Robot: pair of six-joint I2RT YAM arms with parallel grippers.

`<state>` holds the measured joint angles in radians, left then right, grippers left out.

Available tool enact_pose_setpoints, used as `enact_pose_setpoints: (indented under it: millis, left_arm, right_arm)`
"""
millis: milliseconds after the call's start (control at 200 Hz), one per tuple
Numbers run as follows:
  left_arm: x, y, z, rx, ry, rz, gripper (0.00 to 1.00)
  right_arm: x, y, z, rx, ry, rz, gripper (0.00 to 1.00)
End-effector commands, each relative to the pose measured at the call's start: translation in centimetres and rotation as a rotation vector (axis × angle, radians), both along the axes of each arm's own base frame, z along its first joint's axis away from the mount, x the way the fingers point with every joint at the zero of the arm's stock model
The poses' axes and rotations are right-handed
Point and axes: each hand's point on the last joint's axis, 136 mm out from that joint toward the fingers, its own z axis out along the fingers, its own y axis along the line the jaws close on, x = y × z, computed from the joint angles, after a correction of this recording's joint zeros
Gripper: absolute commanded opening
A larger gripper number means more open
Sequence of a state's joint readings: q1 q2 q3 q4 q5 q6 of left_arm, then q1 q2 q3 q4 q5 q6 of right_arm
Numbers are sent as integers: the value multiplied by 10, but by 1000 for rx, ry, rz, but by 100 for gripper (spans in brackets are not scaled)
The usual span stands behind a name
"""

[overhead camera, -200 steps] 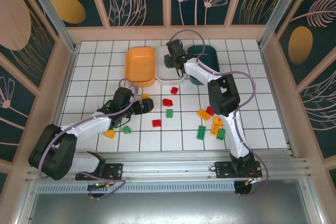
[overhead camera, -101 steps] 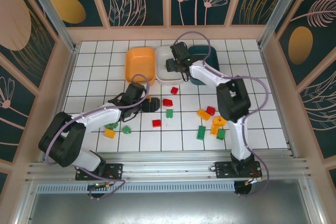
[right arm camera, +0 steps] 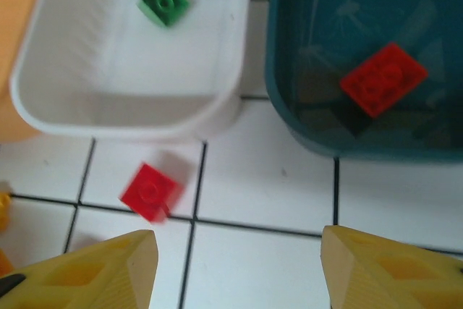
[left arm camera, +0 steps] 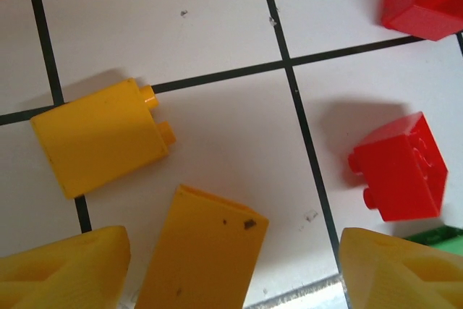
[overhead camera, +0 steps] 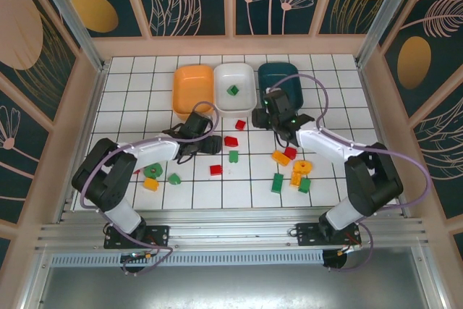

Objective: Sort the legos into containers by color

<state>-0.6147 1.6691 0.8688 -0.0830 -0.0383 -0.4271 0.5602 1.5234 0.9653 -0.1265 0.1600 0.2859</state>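
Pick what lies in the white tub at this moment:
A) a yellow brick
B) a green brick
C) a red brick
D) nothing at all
B: a single green brick sits on the floor of the white tub, and the right wrist view shows the same brick there.

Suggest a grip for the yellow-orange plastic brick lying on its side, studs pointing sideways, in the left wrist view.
Take the yellow-orange plastic brick from straight above, with the left gripper closing on its two smooth long faces, probably mid-length. It lies tipped, with studs poking out of one end, so that end is uneven. The flanks look flat and parallel.
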Motion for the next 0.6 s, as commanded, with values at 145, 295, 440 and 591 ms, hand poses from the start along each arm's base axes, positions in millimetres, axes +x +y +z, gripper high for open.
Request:
enact_pose_setpoints:
  millis: [145,295,440,591]
  left_arm:
    - [3,-2,-17,53,29,-7,65]
    - [1,-4,-19,47,40,-4,40]
    - [4,-11,-2,17,27,-11,24]
    - [18,-26,63,-87,-84,-17,16]
  right_arm:
    - [-1,-42,25,69,-79,-105,60]
    - [-1,-53,32,66,-98,-123,60]
    - [-2,-55,40,82,-112,-127,60]
    - [-2,-63,45,96,-126,-161,59]
